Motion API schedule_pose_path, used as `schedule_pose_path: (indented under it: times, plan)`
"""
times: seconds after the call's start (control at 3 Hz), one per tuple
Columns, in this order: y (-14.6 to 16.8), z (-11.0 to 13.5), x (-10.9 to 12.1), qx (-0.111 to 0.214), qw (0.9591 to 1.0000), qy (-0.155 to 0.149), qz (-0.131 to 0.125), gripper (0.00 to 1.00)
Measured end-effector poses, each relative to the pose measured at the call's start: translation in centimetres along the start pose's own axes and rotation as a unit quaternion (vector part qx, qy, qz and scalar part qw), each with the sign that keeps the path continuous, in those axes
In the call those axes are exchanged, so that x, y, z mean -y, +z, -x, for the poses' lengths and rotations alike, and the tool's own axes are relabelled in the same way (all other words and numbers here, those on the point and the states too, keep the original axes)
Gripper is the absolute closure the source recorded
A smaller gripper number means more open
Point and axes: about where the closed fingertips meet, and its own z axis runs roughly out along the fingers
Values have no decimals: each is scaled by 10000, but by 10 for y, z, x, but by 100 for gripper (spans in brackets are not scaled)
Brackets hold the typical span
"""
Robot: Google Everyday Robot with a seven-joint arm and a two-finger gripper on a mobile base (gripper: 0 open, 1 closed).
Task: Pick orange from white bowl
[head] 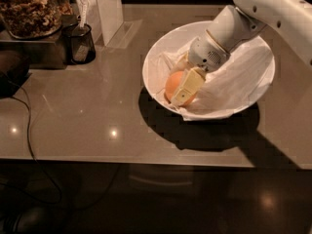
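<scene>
The orange (172,83) lies in the left part of the white bowl (161,48), on the crumpled white paper (234,79) that lines it. My gripper (179,88) reaches down into the bowl from the upper right on the white arm (273,6). One cream finger (187,87) lies across the orange's right front side. The other finger (181,62) shows just behind the orange. The fingers are part open at the orange, which still rests low in the bowl.
A glass jar of nuts (29,9) stands at the back left beside a black mesh cup (80,43) and a tall white box (108,6). A black cable (28,130) runs down the left side. The counter's front edge (146,161) crosses the lower part of the view.
</scene>
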Motion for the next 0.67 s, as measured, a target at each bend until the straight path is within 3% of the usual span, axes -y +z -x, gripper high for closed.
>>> schedule_pose_path:
  times: [0.33, 0.67]
  plan:
    - [12, -6, 2, -1, 9998, 99, 188, 29]
    - [13, -7, 2, 3, 9997, 106, 209, 48]
